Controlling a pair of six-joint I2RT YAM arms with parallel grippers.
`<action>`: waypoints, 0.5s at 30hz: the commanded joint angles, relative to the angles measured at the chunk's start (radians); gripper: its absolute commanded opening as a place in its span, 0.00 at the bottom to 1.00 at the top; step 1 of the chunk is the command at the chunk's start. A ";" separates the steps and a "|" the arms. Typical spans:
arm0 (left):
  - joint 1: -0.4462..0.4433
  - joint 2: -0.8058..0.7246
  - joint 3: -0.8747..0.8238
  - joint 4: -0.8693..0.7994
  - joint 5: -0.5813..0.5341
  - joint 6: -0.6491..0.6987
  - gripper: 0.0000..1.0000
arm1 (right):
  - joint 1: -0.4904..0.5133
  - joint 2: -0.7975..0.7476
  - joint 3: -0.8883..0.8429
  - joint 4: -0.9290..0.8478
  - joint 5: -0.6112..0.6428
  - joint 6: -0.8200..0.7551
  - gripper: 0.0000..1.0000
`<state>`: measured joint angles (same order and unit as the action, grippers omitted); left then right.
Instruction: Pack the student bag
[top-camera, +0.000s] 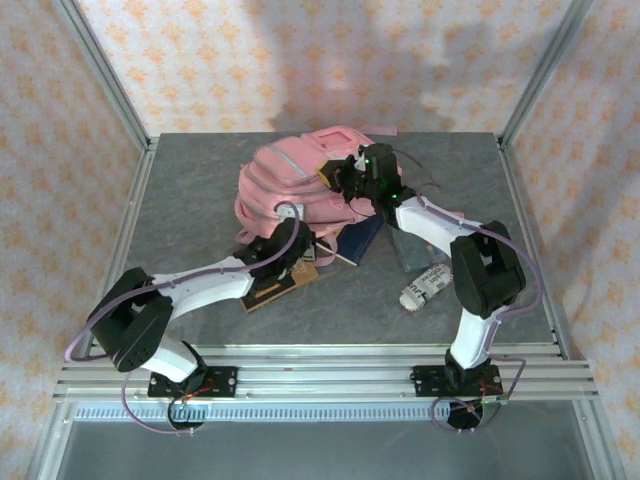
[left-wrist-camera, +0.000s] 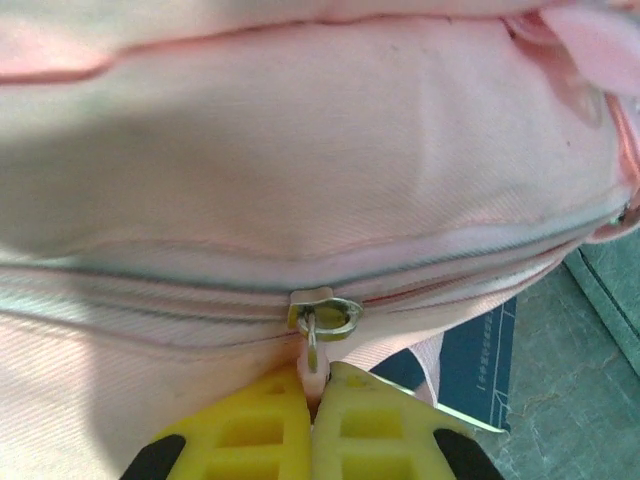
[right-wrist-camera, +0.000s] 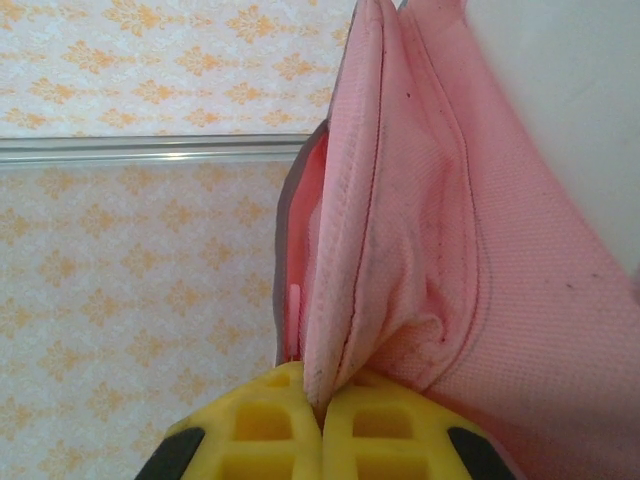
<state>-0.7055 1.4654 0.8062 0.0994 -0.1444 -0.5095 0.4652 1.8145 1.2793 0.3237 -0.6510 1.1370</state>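
The student bag (top-camera: 290, 170), a large pink backpack, lies at the back middle of the table. My left gripper (top-camera: 292, 222) is at its near edge. In the left wrist view the yellow fingers (left-wrist-camera: 250, 430) are shut on the pink pull tab hanging from the metal zipper slider (left-wrist-camera: 326, 314) of the bag (left-wrist-camera: 300, 160), and the zip line runs across the view. My right gripper (top-camera: 347, 178) is at the bag's right side. Its yellow fingers (right-wrist-camera: 390, 435) are shut on a fold of the bag's pink fabric (right-wrist-camera: 380, 250), which rises up from between them.
A dark blue book (top-camera: 362, 238) lies partly under the bag's near right edge, also seen as a blue cover (left-wrist-camera: 475, 360). A brown board (top-camera: 280, 285) lies by the left arm, a white printed packet (top-camera: 424, 288) by the right arm. Aluminium frame posts and patterned walls surround the table (top-camera: 190, 220).
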 joint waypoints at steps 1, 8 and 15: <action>0.047 -0.069 -0.036 -0.075 -0.010 0.033 0.00 | -0.016 -0.080 -0.009 0.133 -0.002 -0.037 0.00; 0.092 -0.098 -0.057 -0.142 0.003 0.057 0.00 | -0.016 -0.042 0.008 0.088 -0.012 -0.068 0.00; 0.045 -0.049 -0.031 -0.069 0.139 0.063 0.00 | -0.017 0.128 0.268 -0.201 -0.014 -0.243 0.00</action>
<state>-0.6376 1.3945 0.7582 -0.0002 -0.0689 -0.4686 0.4591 1.8996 1.4193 0.1577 -0.6666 1.0191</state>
